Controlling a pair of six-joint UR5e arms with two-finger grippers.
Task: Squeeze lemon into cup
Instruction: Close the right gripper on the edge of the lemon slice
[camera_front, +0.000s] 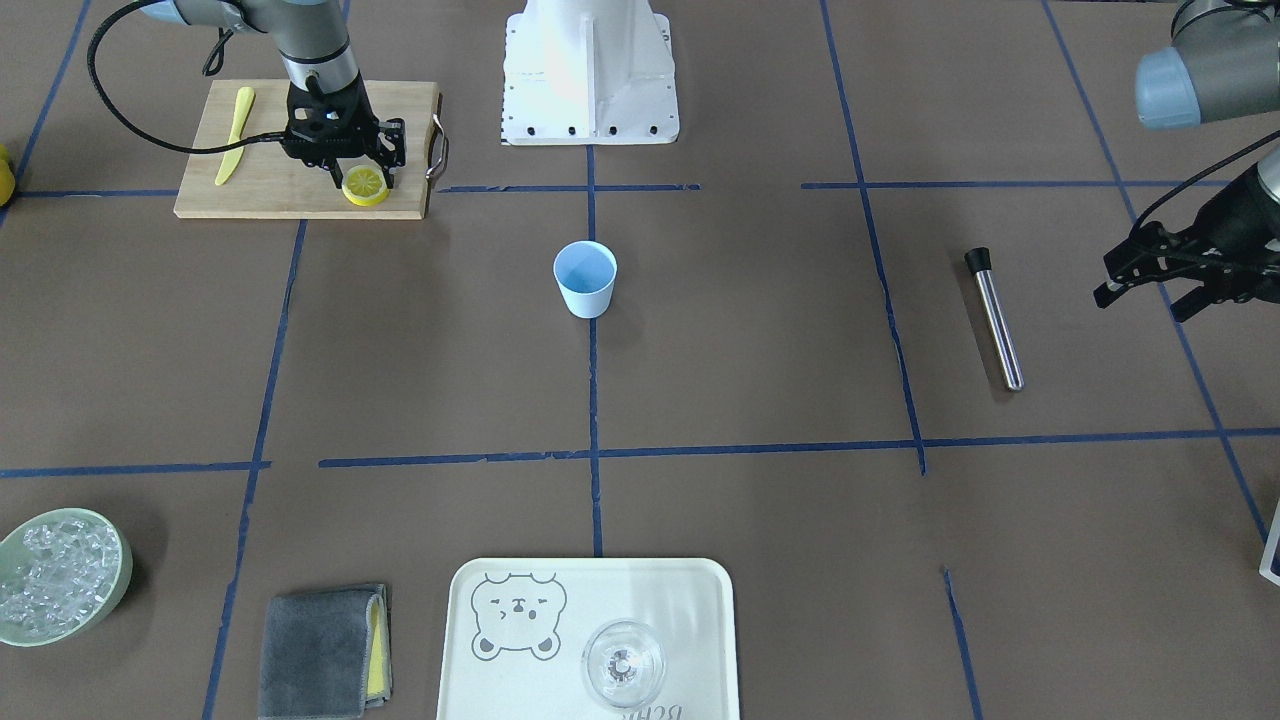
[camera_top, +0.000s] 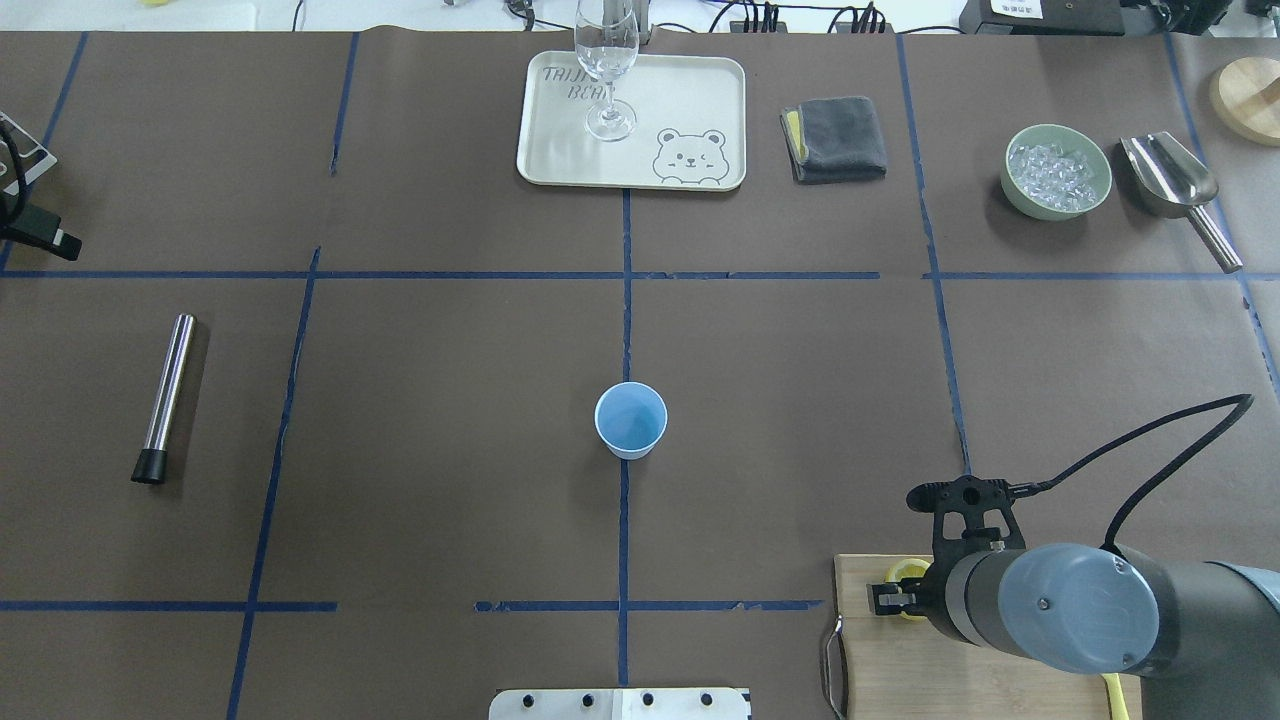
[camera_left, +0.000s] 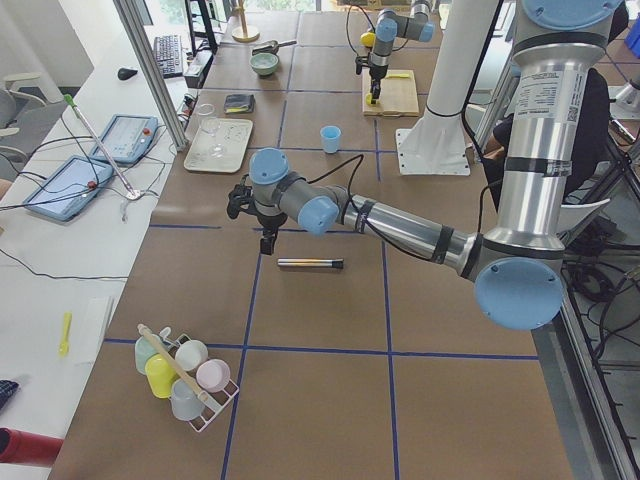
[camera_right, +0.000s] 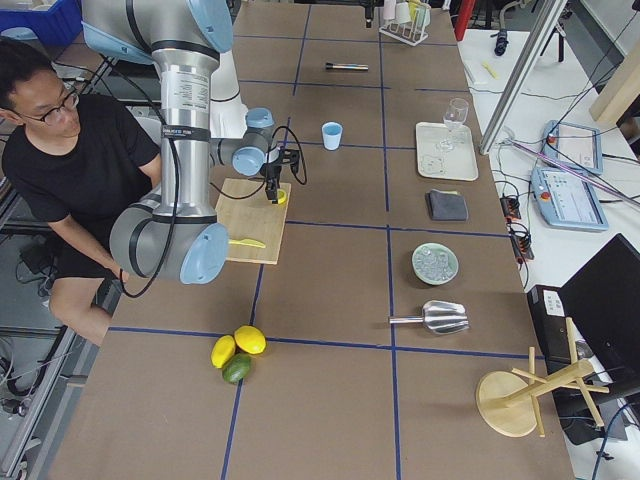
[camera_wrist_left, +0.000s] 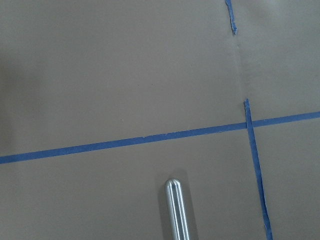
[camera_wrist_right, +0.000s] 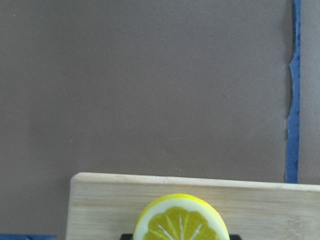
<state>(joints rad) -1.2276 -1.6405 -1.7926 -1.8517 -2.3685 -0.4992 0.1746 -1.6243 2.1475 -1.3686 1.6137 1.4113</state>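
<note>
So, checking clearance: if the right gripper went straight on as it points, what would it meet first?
Probably the lemon, which the right gripper straddles; under it, the cutting board.

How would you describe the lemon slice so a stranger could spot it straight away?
Find the wooden cutting board on the robot's right side. The lemon lies near the board's corner nearest the cup, between the fingers of the right gripper. It is a round yellow disc with a segmented face, unlike the long yellow knife beside it.

Silver arms (camera_front: 318, 62) — blue caps (camera_front: 1165, 90), black fingers (camera_front: 1112, 291)
</note>
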